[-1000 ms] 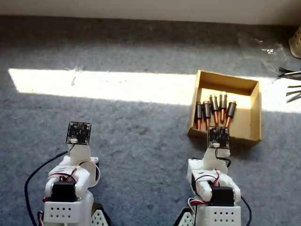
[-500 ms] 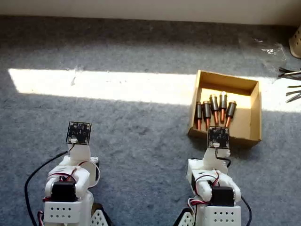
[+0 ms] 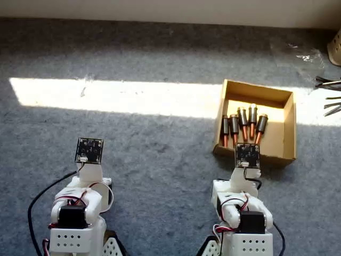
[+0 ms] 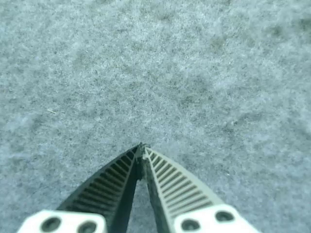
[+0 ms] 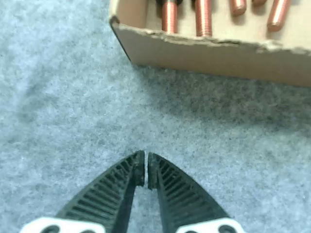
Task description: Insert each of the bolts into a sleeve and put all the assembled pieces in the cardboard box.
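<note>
Grey carpet runs under everything, with a bright strip of sunlight cutting across the upper half of the high view.

Starting at the lower left of that view, your left arm sits folded up near the bottom edge. Its square camera board is just above it in the frame. From its wrist cam, the left gripper has its ribbed fingers pinched together at the tips, closed on itself over bare carpet.

Moving right, your right arm sits at the lower right of centre in the same folded pose. Its camera board overlaps the near edge of the cardboard box. The right gripper is closed down too, with only a hairline slit between the fingers. It holds nothing and hangs over carpet just short of the box's near wall.

The box sits right of centre, half in the sun strip. Five assembled pieces lie in it side by side, slightly fanned. Their dark sleeves are at the far end and the copper bolt ends point back toward your arms.

Far upper right there's a clear plastic bag, and some black strips poke in from the right edge.
</note>
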Action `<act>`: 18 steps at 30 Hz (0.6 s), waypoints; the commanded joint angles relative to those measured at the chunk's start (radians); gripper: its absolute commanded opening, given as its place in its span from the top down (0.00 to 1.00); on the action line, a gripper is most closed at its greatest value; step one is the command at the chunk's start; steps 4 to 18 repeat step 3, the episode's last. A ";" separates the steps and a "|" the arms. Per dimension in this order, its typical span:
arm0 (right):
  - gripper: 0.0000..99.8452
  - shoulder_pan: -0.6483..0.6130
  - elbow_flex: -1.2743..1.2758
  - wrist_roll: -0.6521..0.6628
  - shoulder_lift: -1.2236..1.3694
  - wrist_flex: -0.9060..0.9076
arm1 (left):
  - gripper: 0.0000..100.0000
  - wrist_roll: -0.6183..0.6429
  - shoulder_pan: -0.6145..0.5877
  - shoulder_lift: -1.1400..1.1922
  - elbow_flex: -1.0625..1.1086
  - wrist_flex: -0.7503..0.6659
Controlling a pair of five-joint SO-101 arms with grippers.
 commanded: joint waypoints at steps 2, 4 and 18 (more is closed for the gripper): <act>0.99 0.010 0.130 -0.002 -0.008 -0.008 | 1.00 0.002 -0.001 -0.013 0.022 0.006; 0.99 0.010 0.130 -0.002 -0.008 -0.008 | 1.00 0.002 -0.001 -0.013 0.022 0.006; 0.99 0.010 0.130 -0.002 -0.008 -0.008 | 1.00 0.002 -0.001 -0.013 0.022 0.006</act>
